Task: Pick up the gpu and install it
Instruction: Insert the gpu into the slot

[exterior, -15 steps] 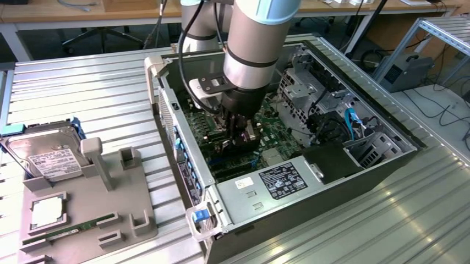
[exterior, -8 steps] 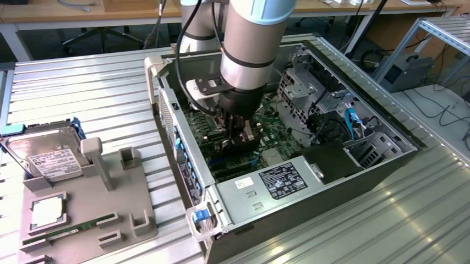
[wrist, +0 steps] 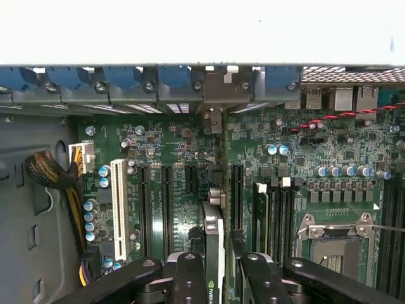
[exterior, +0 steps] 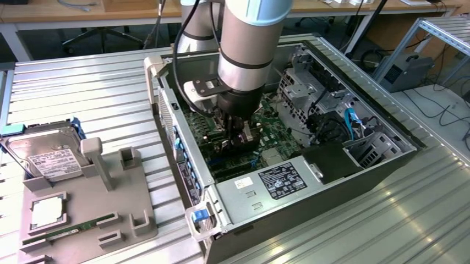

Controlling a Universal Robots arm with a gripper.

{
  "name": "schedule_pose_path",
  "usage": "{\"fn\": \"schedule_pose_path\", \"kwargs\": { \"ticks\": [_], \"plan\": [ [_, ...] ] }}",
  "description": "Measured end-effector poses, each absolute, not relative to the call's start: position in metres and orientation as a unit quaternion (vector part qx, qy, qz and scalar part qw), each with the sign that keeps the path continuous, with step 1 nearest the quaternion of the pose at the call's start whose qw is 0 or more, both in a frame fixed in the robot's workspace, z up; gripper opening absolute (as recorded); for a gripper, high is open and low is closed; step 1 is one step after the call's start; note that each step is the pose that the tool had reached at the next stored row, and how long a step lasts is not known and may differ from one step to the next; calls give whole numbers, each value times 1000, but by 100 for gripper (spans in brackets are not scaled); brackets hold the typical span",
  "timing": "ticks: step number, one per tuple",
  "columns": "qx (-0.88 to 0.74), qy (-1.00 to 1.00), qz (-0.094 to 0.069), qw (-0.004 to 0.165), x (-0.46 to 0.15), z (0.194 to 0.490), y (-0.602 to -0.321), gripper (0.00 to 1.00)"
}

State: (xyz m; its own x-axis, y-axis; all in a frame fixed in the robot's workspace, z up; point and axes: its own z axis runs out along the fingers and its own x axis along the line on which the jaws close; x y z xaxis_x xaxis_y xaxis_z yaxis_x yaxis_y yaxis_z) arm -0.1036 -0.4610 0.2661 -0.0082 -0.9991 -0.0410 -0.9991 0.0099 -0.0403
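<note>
Open PC case [exterior: 294, 181] lying on a slatted metal table [exterior: 81, 93]. Arm [exterior: 246, 49] reaching down into the case, gripper [exterior: 236, 140] low over the green motherboard [exterior: 220, 129], dark gpu [exterior: 229, 147] standing on edge at its tips. Outside the case, toward the exterior view's left: grey fixture [exterior: 96, 214] carrying 1 hard drive [exterior: 45, 154], 1 RAM stick [exterior: 66, 230].

A ribbed metal worktable [exterior: 88, 93] spans the exterior view. At 12 o'clock, wooden desks [exterior: 88, 12] line the far side, with office chair legs [exterior: 103, 37] on dark floor beneath. At 2 o'clock stands an aluminium-profile frame [exterior: 433, 33], cables [exterior: 433, 107] trailing over pale floor.
</note>
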Motion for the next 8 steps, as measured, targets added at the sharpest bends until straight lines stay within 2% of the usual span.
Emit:
{"fn": "schedule_pose_path", "kwargs": {
  "ticks": [8],
  "plan": [
    [-704, 710, -2, 31, -106, 265, -461, 26]
  ]
}}
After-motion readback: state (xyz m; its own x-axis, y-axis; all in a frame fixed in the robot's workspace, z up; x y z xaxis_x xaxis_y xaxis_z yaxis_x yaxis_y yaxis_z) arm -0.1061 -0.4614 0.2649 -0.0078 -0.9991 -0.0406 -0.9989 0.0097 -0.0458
